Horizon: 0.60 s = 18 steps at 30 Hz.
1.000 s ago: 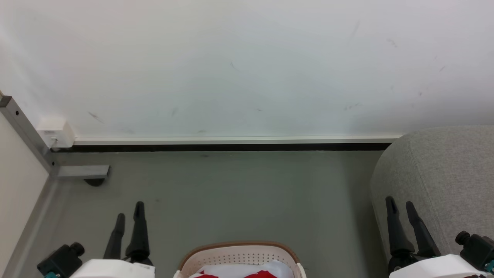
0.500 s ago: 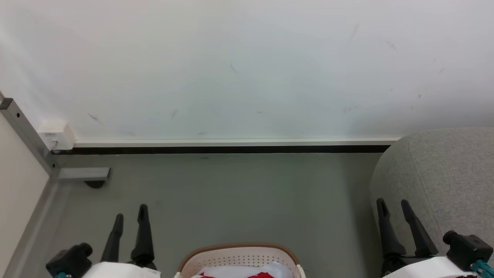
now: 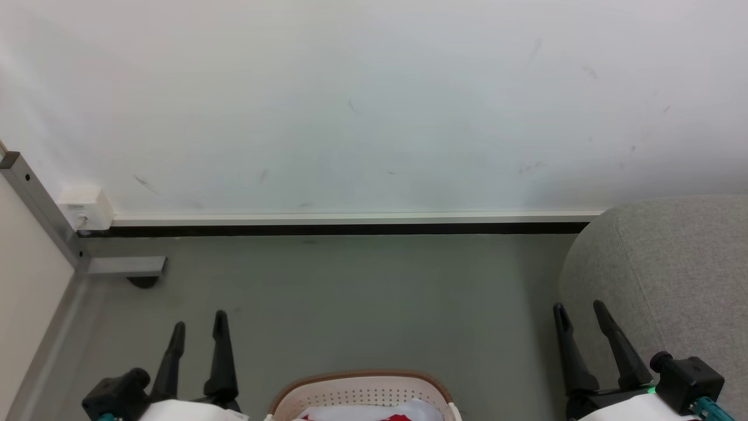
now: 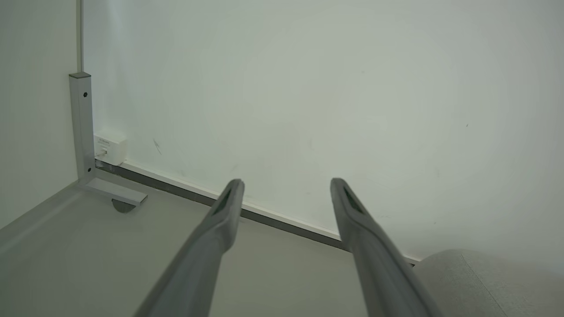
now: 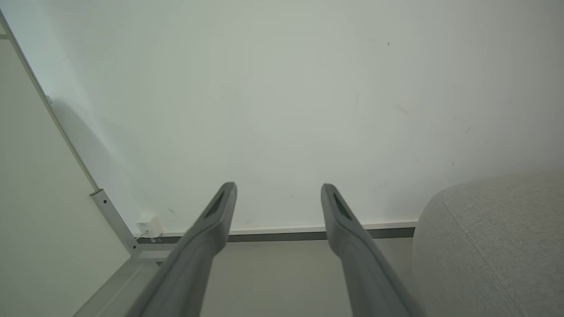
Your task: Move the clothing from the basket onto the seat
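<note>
The cream basket [image 3: 362, 393] with a brown rim pokes up at the bottom middle of the head view, and a strip of red and white clothing [image 3: 397, 416] lies inside it. At the right stands the grey seat [image 3: 666, 275], also seen in the left wrist view [image 4: 484, 281] and the right wrist view [image 5: 493, 237]. My left gripper [image 3: 198, 324] hangs open left of the basket, nothing between its fingers. My right gripper [image 3: 578, 310] is open at the seat's front left edge, empty too. Both wrist views show spread fingers [image 4: 224, 211] [image 5: 222, 207] pointing toward the wall.
A white wall with a dark baseboard [image 3: 350, 229] closes the far side of the grey floor. A metal frame post [image 3: 41, 204] with a foot and a small white box [image 3: 87, 207] stand at the left corner, beside a pale panel.
The head camera has tilted slightly, so the basket sits lower in view. My right gripper has shifted left, away from the seat; my left gripper has edged right and lower.
</note>
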{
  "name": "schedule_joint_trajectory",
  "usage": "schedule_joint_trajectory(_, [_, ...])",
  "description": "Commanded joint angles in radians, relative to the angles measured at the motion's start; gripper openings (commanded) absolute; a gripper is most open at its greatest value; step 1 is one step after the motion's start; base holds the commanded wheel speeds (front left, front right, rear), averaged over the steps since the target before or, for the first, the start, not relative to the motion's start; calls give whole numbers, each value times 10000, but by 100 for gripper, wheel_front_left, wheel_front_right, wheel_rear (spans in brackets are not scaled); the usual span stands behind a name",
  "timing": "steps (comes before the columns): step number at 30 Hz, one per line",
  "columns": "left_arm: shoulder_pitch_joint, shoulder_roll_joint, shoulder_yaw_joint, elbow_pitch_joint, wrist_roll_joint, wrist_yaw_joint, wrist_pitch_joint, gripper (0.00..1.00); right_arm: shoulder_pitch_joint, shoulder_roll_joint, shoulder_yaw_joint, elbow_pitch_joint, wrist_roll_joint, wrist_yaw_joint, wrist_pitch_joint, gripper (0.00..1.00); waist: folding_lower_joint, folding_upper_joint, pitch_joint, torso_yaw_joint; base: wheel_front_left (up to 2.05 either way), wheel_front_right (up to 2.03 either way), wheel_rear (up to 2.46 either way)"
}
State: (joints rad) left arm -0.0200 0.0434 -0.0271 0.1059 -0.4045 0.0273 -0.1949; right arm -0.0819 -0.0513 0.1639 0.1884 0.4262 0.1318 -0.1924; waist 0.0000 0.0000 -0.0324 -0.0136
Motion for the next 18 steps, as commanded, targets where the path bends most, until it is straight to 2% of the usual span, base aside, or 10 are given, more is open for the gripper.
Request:
schedule_joint_trajectory(1, [26, 84, 10, -95, 259, 34, -57, 100, -194, -44, 51, -49, -219, -15, -80, 100, 0, 0, -8, -1, 0, 0, 0])
schedule_joint_trajectory(18, [145, 97, -126, -280, 1470, 297, -415, 100, -196, -36, 281, -53, -1418, -18, -431, 100, 0, 0, -58, -21, 0, 0, 0])
